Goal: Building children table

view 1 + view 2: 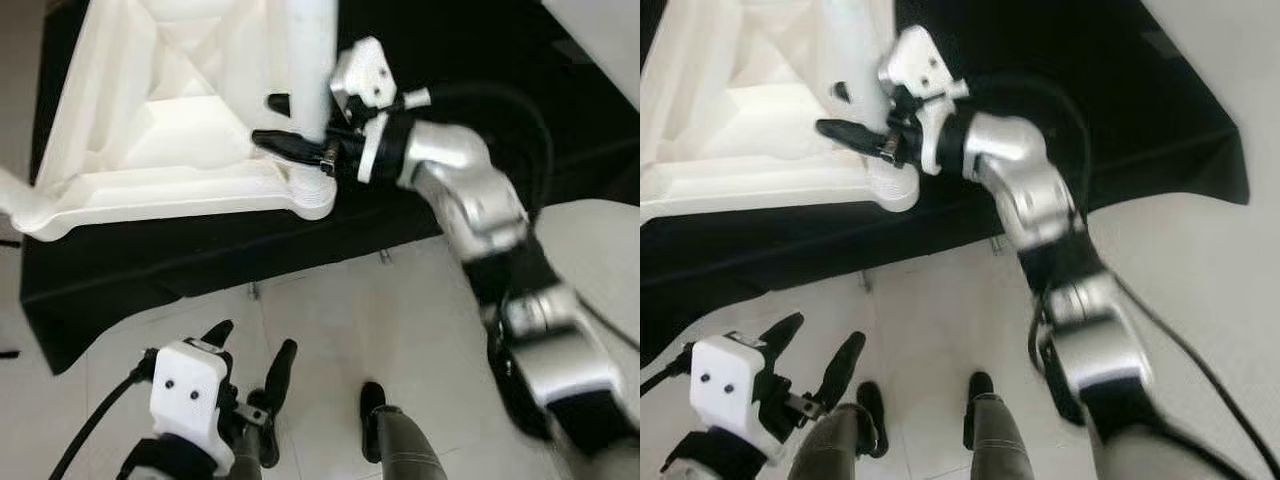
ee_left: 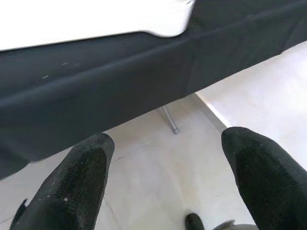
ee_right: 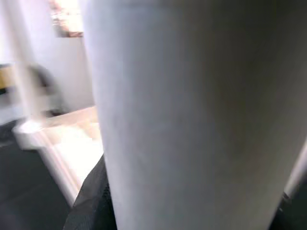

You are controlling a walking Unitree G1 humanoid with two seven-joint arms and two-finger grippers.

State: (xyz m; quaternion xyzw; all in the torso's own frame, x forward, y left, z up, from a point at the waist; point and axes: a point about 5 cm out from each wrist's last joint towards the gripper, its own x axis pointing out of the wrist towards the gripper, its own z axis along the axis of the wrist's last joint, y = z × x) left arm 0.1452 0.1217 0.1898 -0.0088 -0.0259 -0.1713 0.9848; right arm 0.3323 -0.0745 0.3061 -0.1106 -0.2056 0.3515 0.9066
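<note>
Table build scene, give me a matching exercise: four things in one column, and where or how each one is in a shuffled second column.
1. right gripper
2. left gripper
3. white tabletop
4. black cloth

A. open, at table height over the floor tiles
B. lying underside up on the cloth
C. fingers on either side of the white table leg
D. draped over the work surface

Pairs: 1-C, 2-A, 3-B, 4-D

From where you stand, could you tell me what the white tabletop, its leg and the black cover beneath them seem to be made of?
Tabletop: probably moulded plastic, matte white, judging by the ribbed underside.
Leg, with the right gripper around it: smooth, uniform white tube, likely plastic too.
Black cover: looks like cloth, since it drapes and folds over the edge.
</note>
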